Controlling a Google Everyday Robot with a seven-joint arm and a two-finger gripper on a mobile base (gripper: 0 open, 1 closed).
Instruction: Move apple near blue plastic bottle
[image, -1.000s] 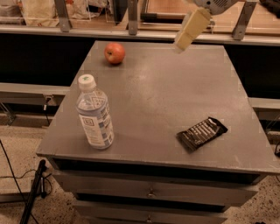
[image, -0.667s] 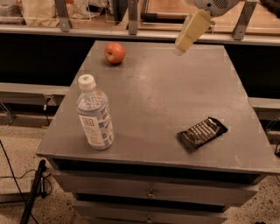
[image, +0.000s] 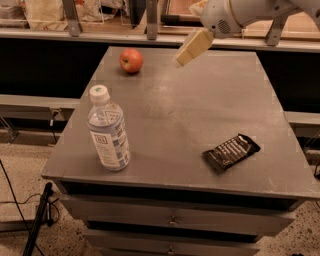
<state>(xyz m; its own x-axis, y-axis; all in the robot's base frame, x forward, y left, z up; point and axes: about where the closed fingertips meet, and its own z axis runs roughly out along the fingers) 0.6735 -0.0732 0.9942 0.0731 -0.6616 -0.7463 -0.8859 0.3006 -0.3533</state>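
Observation:
The red-orange apple (image: 131, 60) sits at the far left corner of the grey table (image: 200, 115). The blue plastic bottle (image: 108, 130), clear bluish with a white cap and label, stands upright near the table's front left edge, well apart from the apple. My gripper (image: 192, 48), cream-coloured on a white arm coming in from the upper right, hovers over the far middle of the table. It is to the right of the apple, apart from it, and holds nothing that I can see.
A flat black snack wrapper (image: 231, 152) lies near the front right of the table. A shelf rail with metal posts (image: 151, 20) runs behind the table. Drawers sit below the tabletop, and cables lie on the floor at the left.
My gripper has moved left and slightly down, closer to the apple. The apple, bottle and wrapper have not moved.

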